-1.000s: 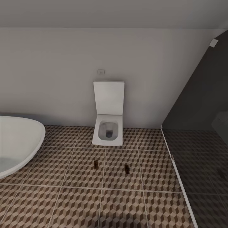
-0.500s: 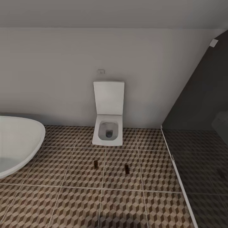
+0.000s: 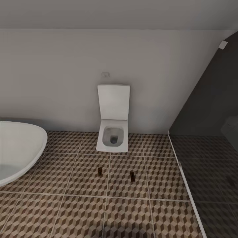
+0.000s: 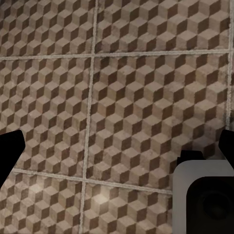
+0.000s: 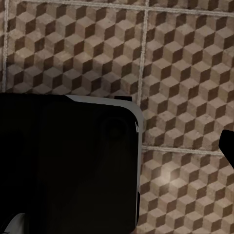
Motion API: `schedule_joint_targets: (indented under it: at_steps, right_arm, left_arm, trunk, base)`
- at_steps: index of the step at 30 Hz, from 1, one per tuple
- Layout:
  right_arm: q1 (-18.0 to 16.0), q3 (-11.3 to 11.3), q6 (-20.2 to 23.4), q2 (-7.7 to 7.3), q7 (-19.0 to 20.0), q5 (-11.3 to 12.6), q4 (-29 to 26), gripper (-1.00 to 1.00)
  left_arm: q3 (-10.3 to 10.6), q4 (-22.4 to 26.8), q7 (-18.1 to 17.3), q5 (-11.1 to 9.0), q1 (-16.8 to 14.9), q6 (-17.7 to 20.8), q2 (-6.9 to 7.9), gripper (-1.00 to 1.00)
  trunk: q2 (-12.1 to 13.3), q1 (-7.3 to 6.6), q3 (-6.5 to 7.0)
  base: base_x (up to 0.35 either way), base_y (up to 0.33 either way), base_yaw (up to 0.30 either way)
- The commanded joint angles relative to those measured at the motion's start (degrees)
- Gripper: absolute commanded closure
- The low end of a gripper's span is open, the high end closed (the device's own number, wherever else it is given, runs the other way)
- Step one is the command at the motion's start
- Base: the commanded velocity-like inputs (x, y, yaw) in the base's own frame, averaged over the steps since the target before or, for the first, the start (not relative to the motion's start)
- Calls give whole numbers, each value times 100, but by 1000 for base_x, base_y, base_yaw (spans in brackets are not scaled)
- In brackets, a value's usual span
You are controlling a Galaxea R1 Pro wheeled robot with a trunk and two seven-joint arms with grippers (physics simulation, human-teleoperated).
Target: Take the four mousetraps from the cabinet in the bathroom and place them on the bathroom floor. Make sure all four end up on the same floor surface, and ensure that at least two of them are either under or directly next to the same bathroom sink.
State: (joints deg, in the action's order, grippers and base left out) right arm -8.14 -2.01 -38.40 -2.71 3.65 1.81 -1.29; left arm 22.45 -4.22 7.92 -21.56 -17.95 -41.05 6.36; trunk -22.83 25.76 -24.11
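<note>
Nearest the robot, the bathroom floor (image 3: 82, 215) of cube-patterned tiles runs out toward the toilet (image 3: 113, 132), which serves as the landmark here. In the left wrist view, the left end effector (image 4: 117, 146) looks straight down at bare tile, its dark fingertips showing far apart at the frame's edges, so it reads as spread wide and empty. In the right wrist view, a single dark fingertip of the right end effector (image 5: 228, 146) peeks in at the edge beside a dark body panel; whether that one is spread or closed cannot be told.

Farther out, two mousetraps lie flat on the floor just in front of the toilet: one (image 3: 99, 170) off its left front corner, the other (image 3: 132, 175) off its right front corner, well apart from each other. Each has its long axis pointing toward the toilet and the wall (image 3: 66, 82) behind. A white bathtub (image 3: 16, 148) sits to the toilet's left, a dark shower area (image 3: 211, 158) to its right.

Neither trap lies beside a sink, so by my judgement the sink condition is not yet met. Which arm is nearer them cannot be told.
</note>
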Motion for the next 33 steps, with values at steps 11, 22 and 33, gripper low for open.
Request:
schedule_joint_targets:
  at_steps: [11,22,33]
  right_arm:
    - [-3,-18,-19,-2,22,22,6,-100]
    - [-3,-19,-19,-2,22,22,6,-100]
    - [-3,-17,-19,-2,22,22,5,-100]
  left_arm:
    - [49,-18,25,-15,-7,-25,-3,-100]
    - [49,-18,25,-15,-7,-25,-3,-100]
    - [49,-18,25,-15,-7,-25,-4,-100]
  trunk:
    - [-9,3,-8]
    - [-9,3,-8]
    - [-9,3,-8]
  base:
    - [0,0,0]
    - [0,0,0]
    - [0,0,0]
